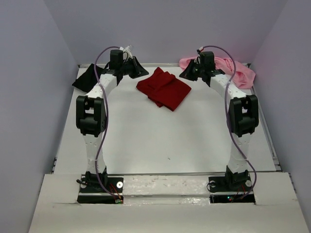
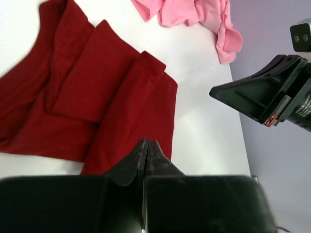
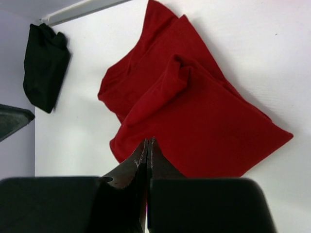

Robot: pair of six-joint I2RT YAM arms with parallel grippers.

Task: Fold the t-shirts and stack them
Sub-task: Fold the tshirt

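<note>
Left pincer (image 2: 146, 144) and right pincer (image 3: 147, 141) closed beside dark red t-shirt (image 1: 164, 89); black t-shirt (image 1: 86, 77) far left, pink t-shirt (image 1: 243, 73) far right.

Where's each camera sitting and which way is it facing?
Top external: above, behind the bases, looking down the table; both arms show.
Left wrist: on that wrist, facing across the dark red shirt toward the pink shirt; shut left claw below.
Right wrist: on that wrist, facing across it toward the black shirt; shut right claw below.
Shared: both wrist views show the dark red shirt.
</note>
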